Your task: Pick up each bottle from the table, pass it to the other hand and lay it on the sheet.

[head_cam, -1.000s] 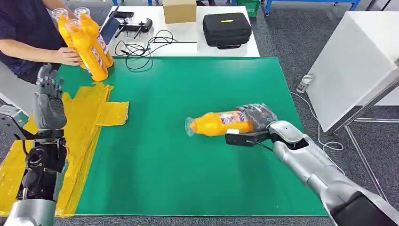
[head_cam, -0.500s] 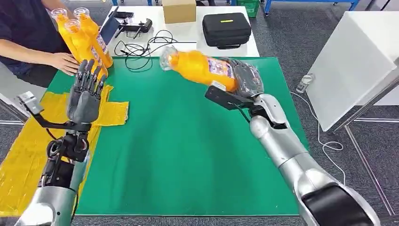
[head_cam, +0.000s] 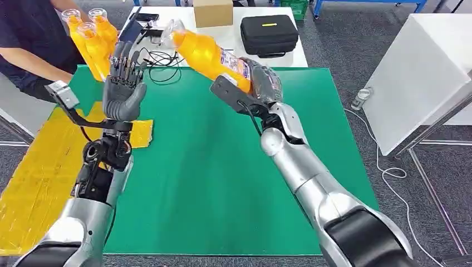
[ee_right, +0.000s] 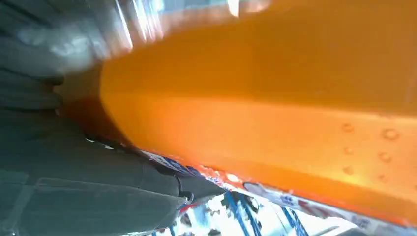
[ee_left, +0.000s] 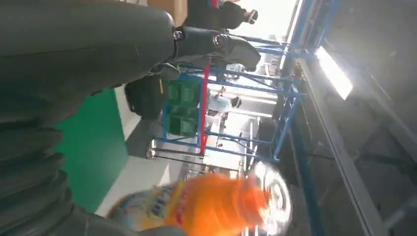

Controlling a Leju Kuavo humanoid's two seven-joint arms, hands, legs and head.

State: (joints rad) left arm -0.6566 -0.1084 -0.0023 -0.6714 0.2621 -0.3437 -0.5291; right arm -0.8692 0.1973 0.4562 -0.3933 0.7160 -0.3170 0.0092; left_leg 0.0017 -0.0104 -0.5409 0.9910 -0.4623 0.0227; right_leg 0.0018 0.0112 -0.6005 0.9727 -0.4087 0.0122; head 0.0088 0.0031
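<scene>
Since a second ago we have lifted the orange bottle (head_cam: pixel 209 54) off the green desk (head_cam: pixel 222 183) and carried it up and to the left, and our left hand (head_cam: pixel 123 89) has risen from the near left toward the middle. Our right hand (head_cam: pixel 260 83) grips the bottle at its base, holding it in the air tilted, its clear cap end pointing to the far left. Our left hand is empty, its fingers (head_cam: pixel 127 55) apart and upright, just left of the bottle and not touching it. Below it the yellow sheet (head_cam: pixel 44 172) lies along the left edge of the desk. At the far left corner a person (head_cam: pixel 28 39) holds three more orange bottles (head_cam: pixel 92 39) standing together. Beyond the desk a white table carries a cardboard box (head_cam: pixel 212 12), a black case (head_cam: pixel 268 34) and loose black cables (head_cam: pixel 167 55).
</scene>
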